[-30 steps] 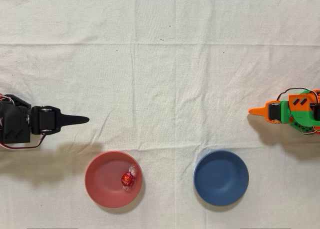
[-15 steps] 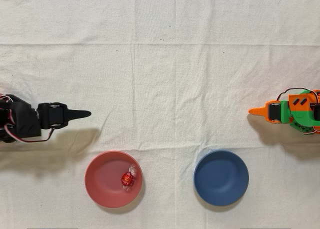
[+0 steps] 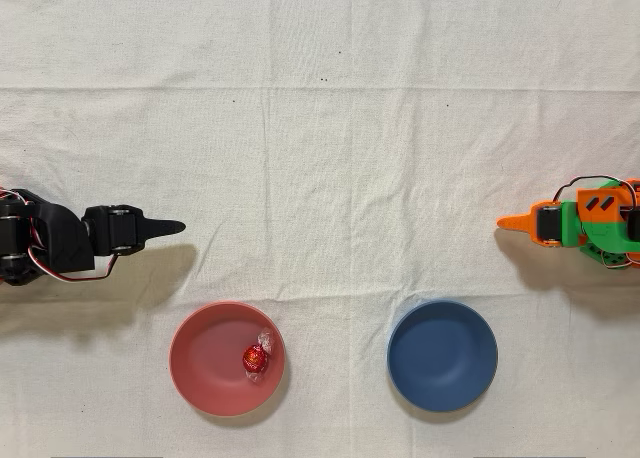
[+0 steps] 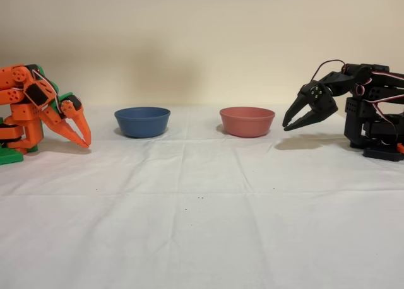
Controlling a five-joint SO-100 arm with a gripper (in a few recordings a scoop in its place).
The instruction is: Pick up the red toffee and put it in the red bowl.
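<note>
In the overhead view the red toffee lies inside the red bowl, right of the bowl's centre, its clear wrapper ends showing. Nothing holds it. My black gripper hovers above and to the left of the bowl, well apart from it, fingers together and empty. In the fixed view the gripper hangs just right of the red bowl, tips pointing down toward the cloth. The bowl's wall hides the toffee there.
A dark blue bowl stands right of the red one in the overhead view, and left of it in the fixed view. The idle orange arm rests at the right edge. White creased cloth covers the table.
The black arm has come down lower at the left edge. Its gripper tip has drifted slightly upward in the overhead picture. Toffee and bowls have not moved.
</note>
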